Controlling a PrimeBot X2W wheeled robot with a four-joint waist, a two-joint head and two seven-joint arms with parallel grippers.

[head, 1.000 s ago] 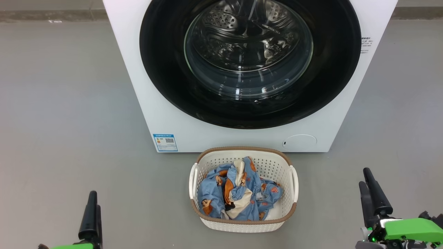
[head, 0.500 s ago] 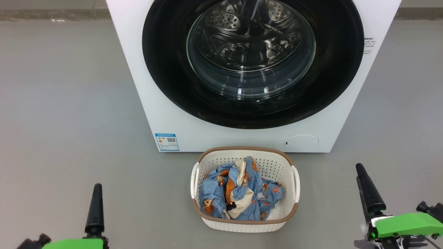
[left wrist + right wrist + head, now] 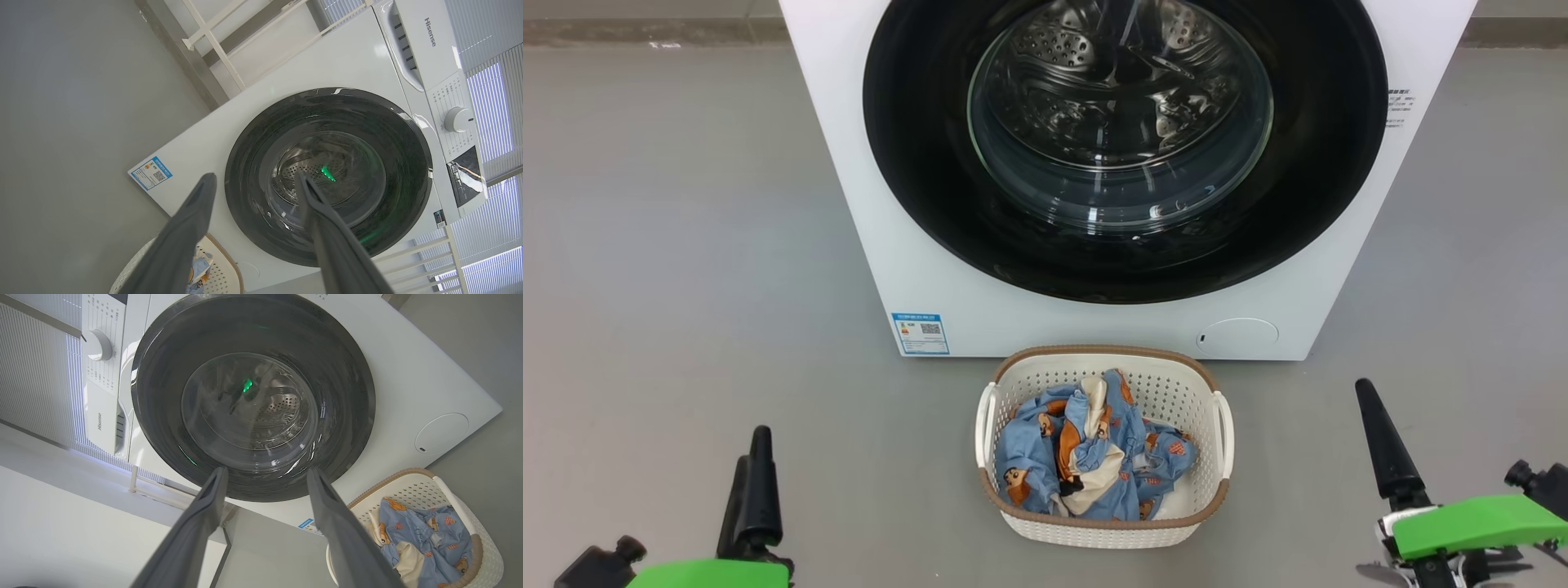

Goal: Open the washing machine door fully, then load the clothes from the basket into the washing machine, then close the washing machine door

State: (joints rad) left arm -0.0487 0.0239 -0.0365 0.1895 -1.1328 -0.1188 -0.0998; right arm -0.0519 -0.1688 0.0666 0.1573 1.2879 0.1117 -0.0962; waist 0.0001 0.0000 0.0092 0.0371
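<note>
The left hand [image 3: 253, 177] and right hand [image 3: 265, 471] were open and empty. The door [image 3: 915, 163] was shut, and the clothes [image 3: 1086, 457] lay in the basket [image 3: 1094, 353] just before the washing machine [image 3: 907, 278]. A hand could slip off the door's glossy rim, or knock the basket.

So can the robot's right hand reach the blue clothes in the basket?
Probably yes: the open right hand is beside the cream perforated plastic basket, and nothing covers the light-blue printed clothes inside.
</note>
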